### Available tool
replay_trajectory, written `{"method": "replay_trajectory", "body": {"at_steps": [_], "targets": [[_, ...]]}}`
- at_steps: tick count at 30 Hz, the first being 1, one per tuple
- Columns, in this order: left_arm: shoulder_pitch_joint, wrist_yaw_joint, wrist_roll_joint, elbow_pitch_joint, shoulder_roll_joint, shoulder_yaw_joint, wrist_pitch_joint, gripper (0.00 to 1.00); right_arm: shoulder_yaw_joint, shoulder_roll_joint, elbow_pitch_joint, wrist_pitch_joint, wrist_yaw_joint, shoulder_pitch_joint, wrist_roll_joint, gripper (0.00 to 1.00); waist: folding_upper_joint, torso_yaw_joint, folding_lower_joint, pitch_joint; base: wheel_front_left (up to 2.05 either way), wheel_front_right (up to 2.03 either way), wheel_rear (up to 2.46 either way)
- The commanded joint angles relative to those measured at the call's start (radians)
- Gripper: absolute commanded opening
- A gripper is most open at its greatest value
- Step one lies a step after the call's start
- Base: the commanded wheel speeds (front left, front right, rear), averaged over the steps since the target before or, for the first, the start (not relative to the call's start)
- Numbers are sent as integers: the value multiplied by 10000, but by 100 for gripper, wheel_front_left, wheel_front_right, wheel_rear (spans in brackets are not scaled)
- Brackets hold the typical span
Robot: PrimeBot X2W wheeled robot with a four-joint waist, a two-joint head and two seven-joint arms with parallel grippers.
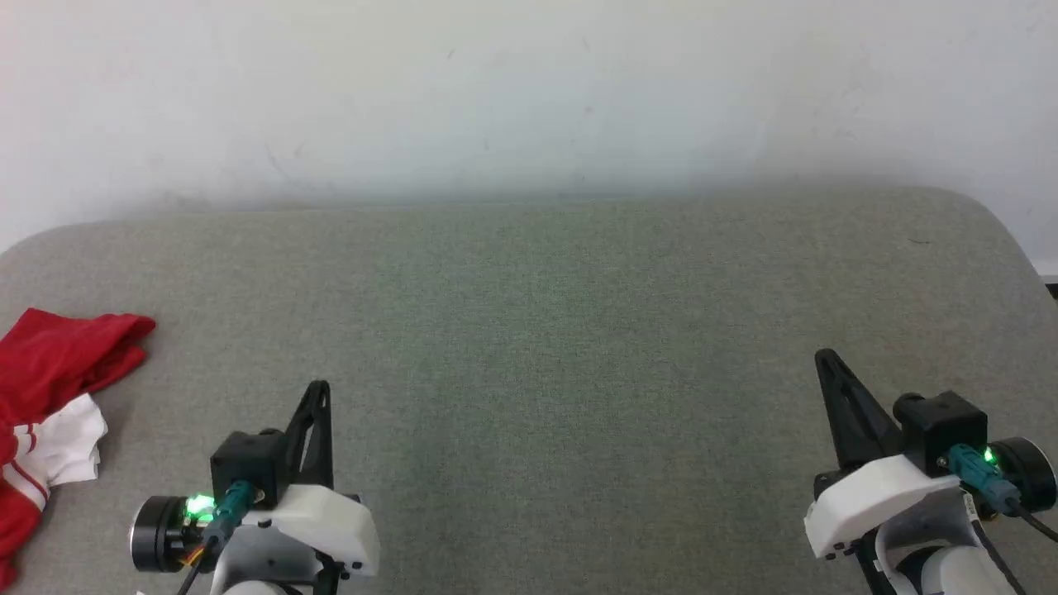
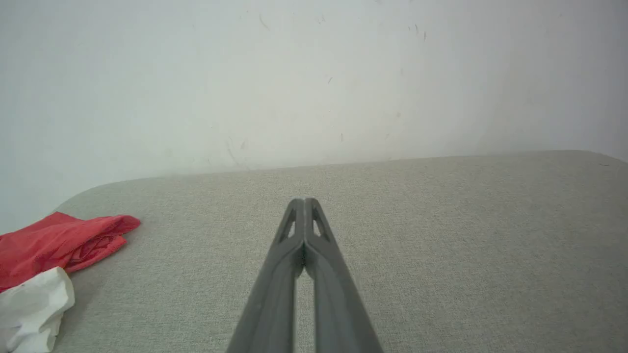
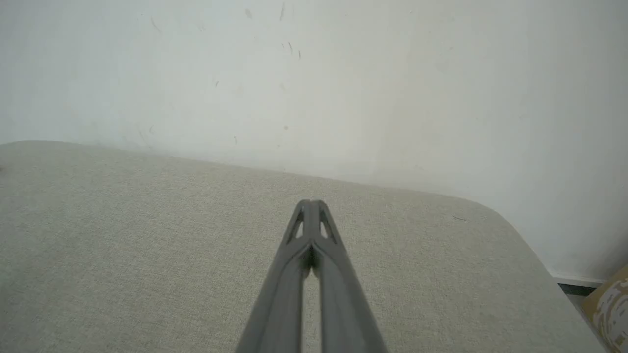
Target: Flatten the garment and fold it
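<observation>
Claws, two: left claw (image 1: 317, 397) at lower left of head view, right claw (image 1: 829, 364) at lower right, each with fingers pressed together, above grey fabric worktop (image 1: 529, 330). Garment (image 1: 58, 364), red and white, crumpled at left edge, apart from left claw. White wall (image 1: 529, 99) behind.

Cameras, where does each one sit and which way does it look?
Head view: on the robot's head, looking forward and down at the grey surface and wall; left gripper and right gripper show at the bottom, both shut.
Left wrist view: on the left wrist, looking along its shut fingers over the surface toward the wall.
Right wrist view: on the right wrist, looking along its shut fingers toward the wall and the surface's right corner.
Shared: head and left wrist views both show the garment at the left.
</observation>
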Motion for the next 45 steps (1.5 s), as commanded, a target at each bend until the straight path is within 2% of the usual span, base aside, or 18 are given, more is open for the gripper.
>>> {"method": "replay_trajectory", "body": {"at_steps": [1,45], "targets": [[4,-2,-2,-3,2,0,-3,100,-6,-2,4,-3,0,-2,7,100,-1,0,0,0,0,0,0],[324,-194,-526,-355,-9,96,-841,100,-765,6,154,-840,-3,226,673,100,-1,205,0,106,0,0,0]]}}
